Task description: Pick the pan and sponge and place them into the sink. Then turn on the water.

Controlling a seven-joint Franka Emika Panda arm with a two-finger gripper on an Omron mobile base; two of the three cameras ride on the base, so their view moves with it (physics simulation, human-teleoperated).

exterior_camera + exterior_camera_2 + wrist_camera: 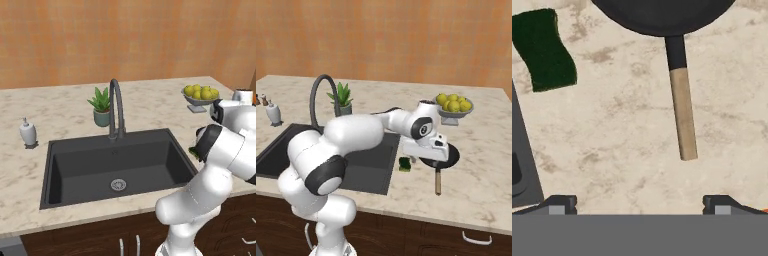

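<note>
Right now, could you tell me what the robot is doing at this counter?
The arm's open gripper hangs over the counter to the right of the sink, holding nothing. Beneath it lie the pan, with its wooden handle pointing to the counter's front edge, and the sponge beside it. The sink has nothing in it, and no water runs from the faucet.

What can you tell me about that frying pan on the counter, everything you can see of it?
The pan is round, shallow and black, with a straight handle that is dark at the neck and light wood beyond. It lies flat on the marble-look counter right of the sink, handle pointing toward the counter's front edge. The green sponge sits apart on its sink side. The robot's hand hovers open above the handle, touching nothing. The arm partly hides the bowl.
</note>
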